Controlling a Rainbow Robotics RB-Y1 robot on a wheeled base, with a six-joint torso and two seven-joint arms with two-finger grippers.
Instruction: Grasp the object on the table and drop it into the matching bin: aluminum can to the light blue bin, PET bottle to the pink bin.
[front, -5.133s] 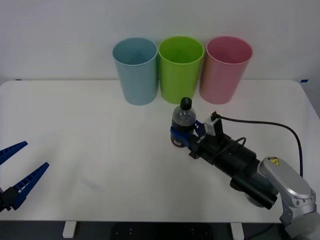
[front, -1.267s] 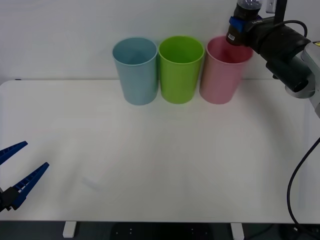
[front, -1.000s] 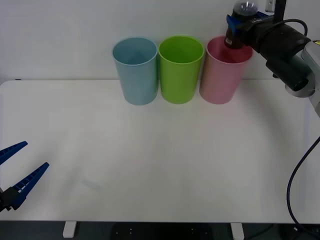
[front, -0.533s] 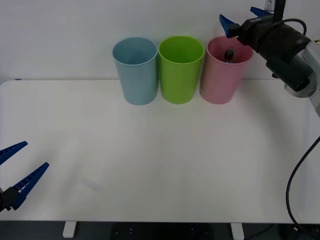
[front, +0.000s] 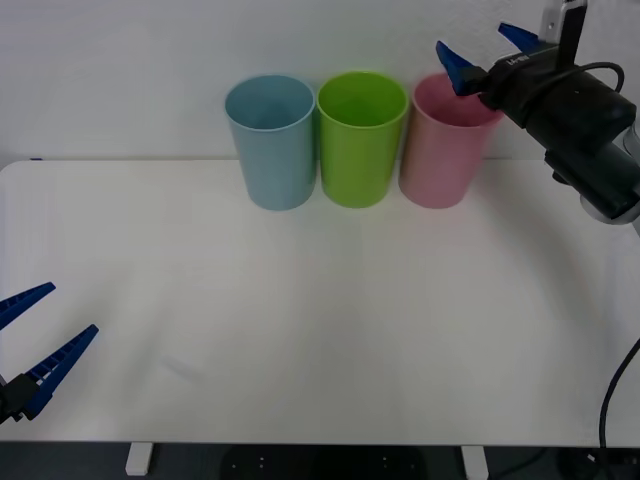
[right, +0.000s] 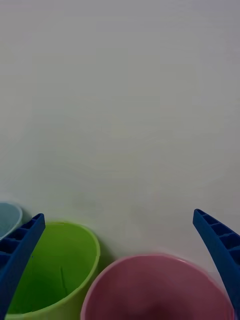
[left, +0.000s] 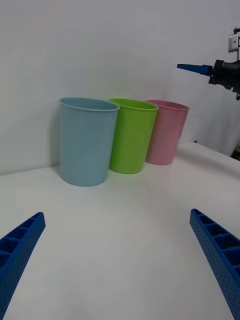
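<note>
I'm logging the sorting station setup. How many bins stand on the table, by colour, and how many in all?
Light blue bin: 1
Lime green bin: 1
Pink bin: 1
Total: 3 bins, in a row at the back of the table. The right hand hangs open above the pink one.

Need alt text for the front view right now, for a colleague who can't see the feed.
The right pincer hangs open above the pink bin at the table's far edge. The pink bin stands in a row with a lime green bin and light blue bin. The left pincer waits open at the near left edge.
</note>
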